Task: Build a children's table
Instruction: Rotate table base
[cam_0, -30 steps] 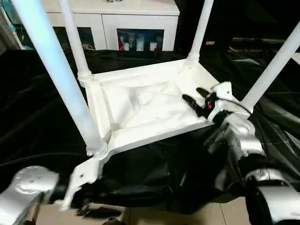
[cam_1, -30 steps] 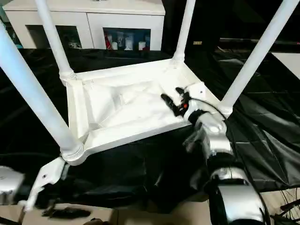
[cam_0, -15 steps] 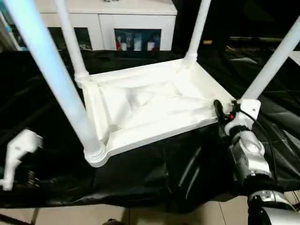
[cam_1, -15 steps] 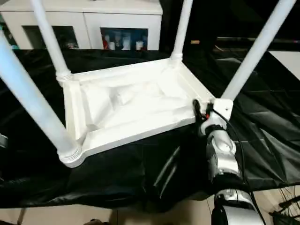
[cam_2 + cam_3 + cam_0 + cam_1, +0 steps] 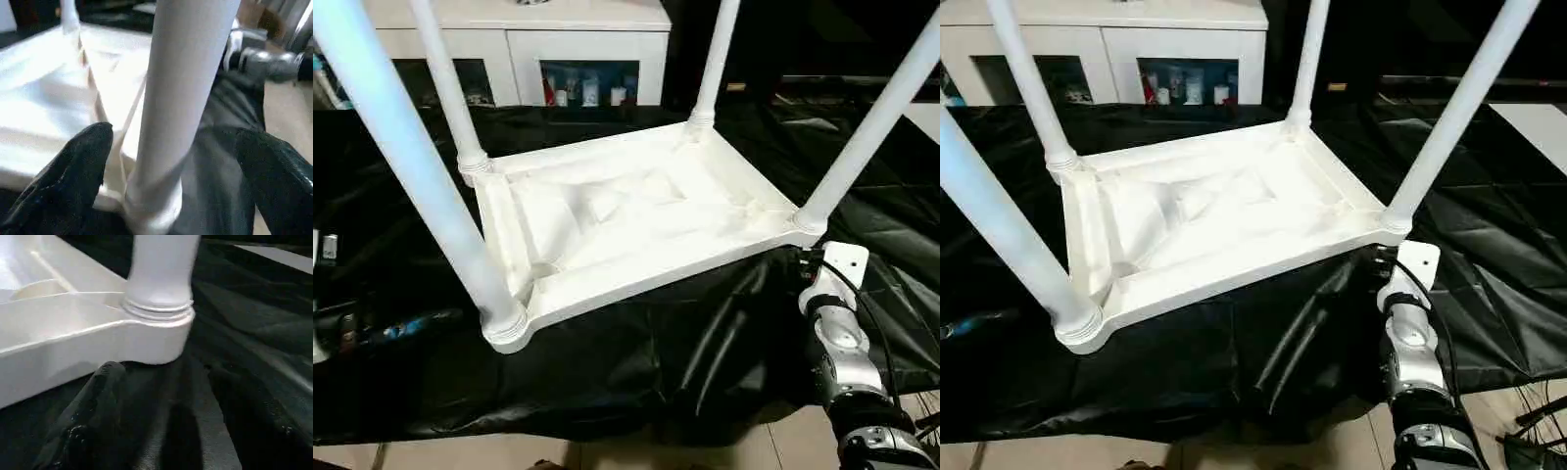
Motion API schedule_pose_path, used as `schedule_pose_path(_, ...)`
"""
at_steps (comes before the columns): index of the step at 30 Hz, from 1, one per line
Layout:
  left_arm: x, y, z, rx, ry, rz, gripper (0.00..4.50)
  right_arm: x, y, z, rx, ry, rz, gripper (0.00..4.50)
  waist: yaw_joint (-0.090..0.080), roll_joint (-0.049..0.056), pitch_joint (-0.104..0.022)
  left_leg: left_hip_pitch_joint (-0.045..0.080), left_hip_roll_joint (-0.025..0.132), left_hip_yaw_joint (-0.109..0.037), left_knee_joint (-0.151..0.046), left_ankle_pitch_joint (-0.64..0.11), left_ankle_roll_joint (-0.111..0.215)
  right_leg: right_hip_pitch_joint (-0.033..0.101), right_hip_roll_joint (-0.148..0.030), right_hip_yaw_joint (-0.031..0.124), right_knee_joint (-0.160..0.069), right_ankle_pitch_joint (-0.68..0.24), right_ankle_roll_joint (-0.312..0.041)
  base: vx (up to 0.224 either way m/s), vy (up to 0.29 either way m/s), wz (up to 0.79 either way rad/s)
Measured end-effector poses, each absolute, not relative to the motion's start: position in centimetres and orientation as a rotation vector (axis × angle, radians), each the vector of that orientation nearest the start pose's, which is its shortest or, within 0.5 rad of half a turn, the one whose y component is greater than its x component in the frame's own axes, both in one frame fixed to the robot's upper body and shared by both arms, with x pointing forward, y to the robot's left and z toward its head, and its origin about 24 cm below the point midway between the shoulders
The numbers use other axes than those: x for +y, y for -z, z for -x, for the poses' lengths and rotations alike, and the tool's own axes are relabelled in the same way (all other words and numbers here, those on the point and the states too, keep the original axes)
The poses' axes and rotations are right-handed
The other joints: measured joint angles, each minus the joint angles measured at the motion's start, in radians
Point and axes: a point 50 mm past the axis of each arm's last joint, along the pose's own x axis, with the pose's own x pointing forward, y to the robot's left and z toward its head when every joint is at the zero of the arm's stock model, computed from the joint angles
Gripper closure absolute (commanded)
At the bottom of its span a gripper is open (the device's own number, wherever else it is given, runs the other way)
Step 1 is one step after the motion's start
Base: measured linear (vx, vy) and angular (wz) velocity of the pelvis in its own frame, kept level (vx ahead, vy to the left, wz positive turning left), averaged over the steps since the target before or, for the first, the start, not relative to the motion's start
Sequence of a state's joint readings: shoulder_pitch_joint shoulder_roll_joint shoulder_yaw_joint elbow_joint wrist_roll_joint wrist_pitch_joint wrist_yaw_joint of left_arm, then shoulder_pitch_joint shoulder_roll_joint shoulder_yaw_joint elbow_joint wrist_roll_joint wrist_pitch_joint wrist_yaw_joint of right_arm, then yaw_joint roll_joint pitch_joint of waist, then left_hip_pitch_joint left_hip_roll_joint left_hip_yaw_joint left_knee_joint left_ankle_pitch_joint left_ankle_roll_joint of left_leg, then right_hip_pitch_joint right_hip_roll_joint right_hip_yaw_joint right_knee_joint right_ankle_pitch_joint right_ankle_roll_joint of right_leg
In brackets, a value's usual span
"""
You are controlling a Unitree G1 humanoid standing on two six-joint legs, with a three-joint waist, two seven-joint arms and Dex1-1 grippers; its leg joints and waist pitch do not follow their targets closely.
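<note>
Left wrist view has the left pincer point(image 5: 171, 161) spread wide, its two black fingers point(image 5: 78, 171) standing either side of the near-left leg point(image 5: 181, 98) without touching it; it holds nothing. Right wrist view shows the right pincer point(image 5: 161, 416) partly open and empty too, fingers point(image 5: 93, 411) low over the black sheet point(image 5: 244, 333), just short of the corner socket point(image 5: 159, 328) where another leg enters the table top.

From the head, the children's table point(image 5: 617, 215) lies upside down on the sheet-covered tabletop point(image 5: 607, 362), ribbed underside facing up, with all four legs standing in their corner sockets. The right forearm point(image 5: 837, 333) sits just beside the near-right corner. Behind stands a white cabinet point(image 5: 519, 39).

Assembly looks complete or close to it; what likely remains is seating the legs firmly and turning the piece over.

Being hollow white plastic, it should be light and fairly stiff, though smooth and slippery under the fingers. The long legs would lever against their sockets, so I would take hold low on a leg near the socket, or on the top's rim, not high on the tubes.
</note>
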State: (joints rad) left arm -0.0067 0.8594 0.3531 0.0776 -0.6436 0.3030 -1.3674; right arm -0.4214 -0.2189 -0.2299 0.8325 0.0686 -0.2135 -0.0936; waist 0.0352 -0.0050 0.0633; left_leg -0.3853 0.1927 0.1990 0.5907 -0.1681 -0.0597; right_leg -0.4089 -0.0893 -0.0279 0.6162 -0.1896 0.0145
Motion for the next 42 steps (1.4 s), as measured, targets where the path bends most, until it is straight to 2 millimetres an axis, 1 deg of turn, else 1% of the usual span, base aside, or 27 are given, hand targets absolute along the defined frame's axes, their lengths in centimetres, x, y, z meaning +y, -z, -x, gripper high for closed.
schedule_pose_path(5, 29.4, -13.0, -23.2, 0.138, 1.024, -0.078, 0.07, -23.6, -0.4, -31.6, 0.208, 0.268, 0.044, 1.49, -0.001, -0.004, -0.001, 0.001, 0.000, 0.000, 0.000, 0.000, 0.000, 0.000, 0.000, 0.001, 0.001, 0.000, 0.000, 0.000, 0.000, 0.00)
schedule_pose_path(8, 28.2, -12.4, -24.1, 0.115, 1.040, -0.046, 0.07, -22.5, -0.5, -32.5, 0.247, 0.193, 0.048, 1.49, -0.001, -0.007, -0.001, 0.000, 0.000, 0.000, 0.000, 0.000, 0.000, 0.000, 0.000, 0.001, 0.001, 0.000, 0.000, 0.000, 0.000, 0.00)
schedule_pose_path(12, 26.7, -12.7, -24.8, 0.080, 1.091, -0.015, 0.07, -21.7, -0.2, -32.9, 0.296, 0.133, 0.076, 1.49, 0.001, -0.009, 0.000, 0.000, 0.000, 0.001, 0.000, 0.000, 0.000, 0.000, 0.000, 0.001, 0.000, 0.000, 0.000, 0.000, 0.000, 0.00)
schedule_pose_path(14, 25.7, -13.1, -24.9, 0.054, 1.129, 0.009, 0.07, -21.5, -0.2, -33.2, 0.313, 0.113, 0.079, 1.49, -0.003, -0.009, 0.000, 0.000, 0.000, 0.001, 0.000, 0.000, 0.000, 0.000, 0.000, 0.002, 0.001, 0.001, -0.001, 0.000, 0.000, 0.00)
schedule_pose_path(19, 23.3, -13.9, -24.5, 0.047, 1.245, 0.040, 0.07, -21.0, -0.4, -33.8, 0.339, 0.071, 0.097, 1.49, -0.004, -0.011, 0.000, 0.002, 0.001, 0.001, 0.002, 0.001, -0.001, 0.000, 0.001, 0.002, 0.005, 0.001, -0.001, 0.000, 0.000, 0.00)
schedule_pose_path(22, 21.4, -14.1, -23.8, 0.059, 1.352, 0.048, 0.07, -20.3, -0.4, -34.1, 0.343, 0.038, 0.094, 1.49, -0.002, -0.014, 0.001, 0.002, 0.001, 0.001, 0.002, 0.001, -0.001, -0.001, 0.001, 0.001, 0.006, 0.001, -0.001, 0.000, 0.000, 0.00)
schedule_pose_path(26, 18.9, -14.0, -23.2, 0.055, 1.456, 0.056, 0.07, -18.9, -0.5, -34.5, 0.344, -0.033, 0.099, 1.49, -0.005, -0.015, 0.001, 0.002, 0.001, 0.001, 0.002, 0.001, -0.001, -0.001, 0.001, 0.002, 0.006, 0.001, -0.001, 0.000, 0.000, 0.00)
schedule_pose_path(29, 17.1, -14.0, -23.3, 0.049, 1.523, 0.064, 0.07, -17.6, -0.7, -34.8, 0.347, -0.083, 0.104, 1.49, -0.006, -0.016, 0.001, 0.002, 0.001, 0.001, 0.003, 0.002, -0.002, -0.002, 0.001, 0.003, 0.008, 0.001, -0.001, 0.000, 0.000, 0.00)
schedule_pose_path(36, 13.8, -14.0, -23.6, 0.009, 1.606, 0.076, 0.07, -14.8, -0.9, -35.2, 0.343, -0.217, 0.107, 1.49, -0.009, -0.018, 0.000, 0.002, 0.001, 0.002, 0.003, 0.002, -0.004, -0.006, 0.004, 0.007, 0.012, 0.001, -0.001, 0.000, 0.000, 0.00)
schedule_pose_path(39, 12.6, -14.0, -23.8, -0.007, 1.626, 0.079, 0.07, -14.0, -1.0, -35.2, 0.340, -0.251, 0.113, 1.49, -0.009, -0.019, 0.000, 0.002, 0.001, 0.002, 0.004, 0.002, -0.004, -0.007, 0.004, 0.008, 0.013, 0.001, -0.001, 0.000, 0.000, 0.00)
schedule_pose_path(41, 11.8, -14.0, -24.4, -0.027, 1.630, 0.088, 0.07, -13.8, -1.0, -35.3, 0.347, -0.266, 0.114, 1.49, -0.006, -0.020, 0.000, 0.001, 0.001, 0.002, 0.004, 0.002, -0.004, -0.007, 0.004, 0.009, 0.013, 0.001, -0.001, 0.000, 0.000, 0.00)
schedule_pose_path(42, 11.5, -14.0, -24.5, -0.030, 1.633, 0.090, 0.07, -13.7, -1.0, -35.3, 0.349, -0.275, 0.115, 1.49, -0.007, -0.021, 0.000, 0.001, 0.001, 0.002, 0.004, 0.002, -0.004, -0.007, 0.005, 0.009, 0.013, 0.001, -0.002, 0.000, 0.000, 0.00)
